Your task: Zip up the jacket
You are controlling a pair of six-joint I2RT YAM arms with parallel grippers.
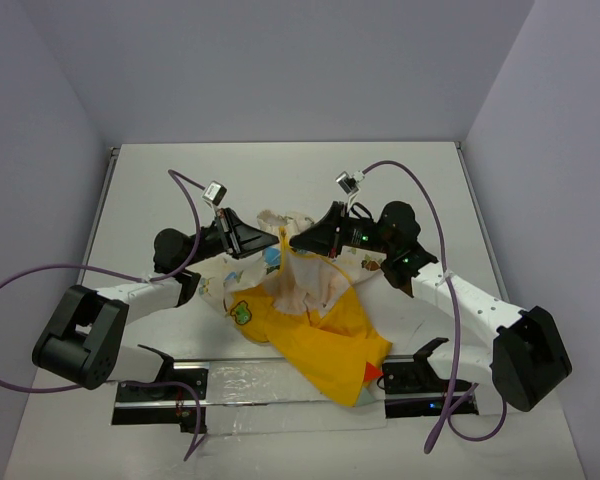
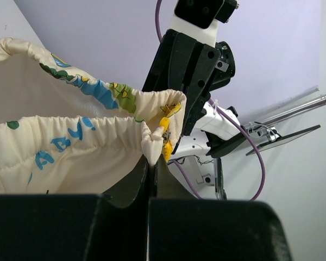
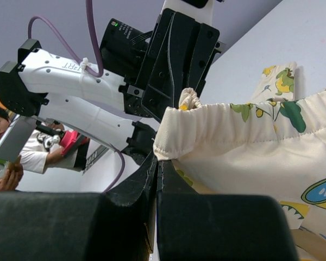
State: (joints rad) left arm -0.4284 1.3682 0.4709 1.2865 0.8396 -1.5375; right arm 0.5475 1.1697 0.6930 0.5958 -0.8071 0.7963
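The jacket (image 1: 315, 330) hangs between both arms over the middle of the table, its yellow side with a green patch and a red tip below and its cream cartoon-printed lining (image 1: 305, 280) above. My left gripper (image 1: 272, 240) is shut on the cream gathered hem (image 2: 151, 147), next to a yellow zipper piece (image 2: 164, 142). My right gripper (image 1: 295, 243) is shut on the hem's other corner (image 3: 165, 152). The two grippers almost touch, each facing the other. The cream lining (image 3: 250, 147) fills the right of the right wrist view.
A metal rail (image 1: 280, 385) with black clamps lies along the near edge, under the jacket's lower end. Purple cables (image 1: 190, 200) loop off both arms. White walls enclose the table on three sides. A person (image 3: 5, 147) shows at far left in the right wrist view.
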